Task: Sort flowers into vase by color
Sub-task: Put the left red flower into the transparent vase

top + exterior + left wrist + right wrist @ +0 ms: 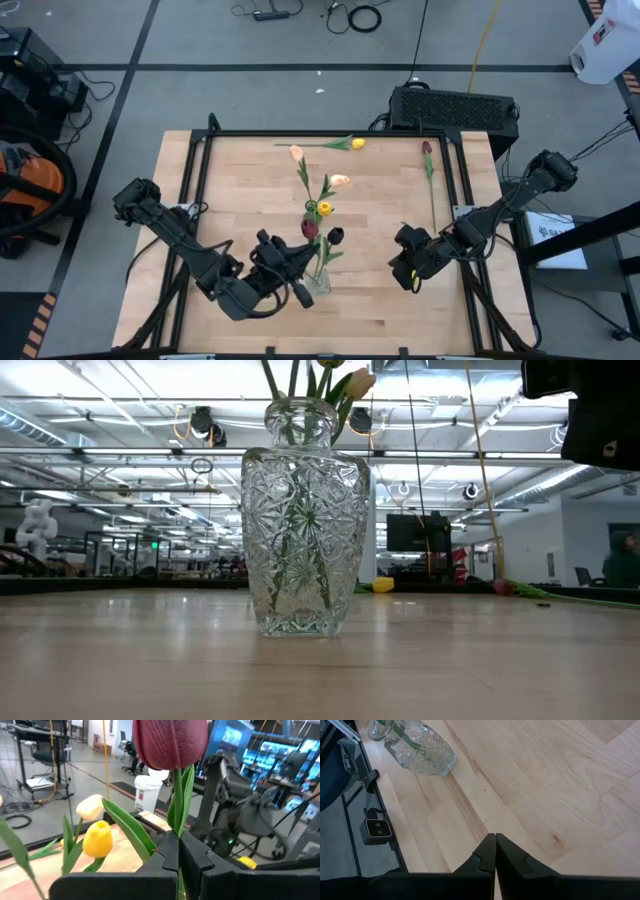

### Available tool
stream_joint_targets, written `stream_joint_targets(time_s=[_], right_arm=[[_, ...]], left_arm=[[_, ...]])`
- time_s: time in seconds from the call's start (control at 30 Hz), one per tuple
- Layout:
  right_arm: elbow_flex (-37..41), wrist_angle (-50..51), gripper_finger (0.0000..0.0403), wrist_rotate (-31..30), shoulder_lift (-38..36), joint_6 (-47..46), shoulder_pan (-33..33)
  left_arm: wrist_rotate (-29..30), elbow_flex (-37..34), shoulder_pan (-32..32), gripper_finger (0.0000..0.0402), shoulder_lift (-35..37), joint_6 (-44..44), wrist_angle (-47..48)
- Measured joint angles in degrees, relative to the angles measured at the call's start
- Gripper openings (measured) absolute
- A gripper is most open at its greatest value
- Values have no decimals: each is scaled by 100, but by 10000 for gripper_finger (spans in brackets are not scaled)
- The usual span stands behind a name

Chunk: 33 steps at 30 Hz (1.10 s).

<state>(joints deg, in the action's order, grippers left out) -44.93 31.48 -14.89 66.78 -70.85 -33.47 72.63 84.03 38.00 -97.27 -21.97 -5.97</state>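
A cut-glass vase (318, 280) (305, 520) stands near the table's near edge. It holds peach tulips (340, 181), a yellow one (323, 208) (97, 838) and a near-black one (335, 236). My left gripper (296, 262) (178, 837) sits just left of the vase, shut on a maroon tulip (309, 228) (170, 742). My right gripper (412, 280) (495, 840) is shut with nothing in it, above bare wood to the right of the vase. A loose yellow tulip (357, 144) and a loose maroon tulip (427, 148) lie flat near the far edge. My left gripper pinches the maroon tulip's green stem (178, 815) between its two fingers (167, 855), a short way below the head. The head stands upright above the fingers, with a leaf beside it. The gripper's own body hides the stem's lower part.
The loose maroon tulip's long stem (432, 200) runs toward the near edge, close to my right arm. A black frame rail (200, 170) borders the table. A black box (455, 108) sits beyond the far edge. Bare wood (380, 300) lies between the vase and my right gripper.
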Motion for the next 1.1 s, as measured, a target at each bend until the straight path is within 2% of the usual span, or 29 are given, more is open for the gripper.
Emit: stream_joint_targets(time_s=[0.23, 0.37, 0.57, 0.73, 0.97, 1.1], right_arm=[[0, -4, 0, -1, 0, -48, 0], [0, -4, 0, -1, 0, -48, 0], [0, -10, 0, -1, 0, -50, -2], [0, -50, 0, -1, 0, -52, -1], [0, -128, 0, -1, 0, -52, 0], [0, -135, 0, -1, 0, -50, -1]], left_arm=[[-1, -3, -11, 2, 0, -324, 554], [-100, -4, -11, 5, -2, -327, 568], [-751, -4, -11, 27, -2, -327, 577], [-1311, -4, -10, 32, -2, -361, 963], [-1428, -4, -11, 34, -2, -1823, 2438], [-1724, -4, -11, 34, -2, -2119, 2769]])
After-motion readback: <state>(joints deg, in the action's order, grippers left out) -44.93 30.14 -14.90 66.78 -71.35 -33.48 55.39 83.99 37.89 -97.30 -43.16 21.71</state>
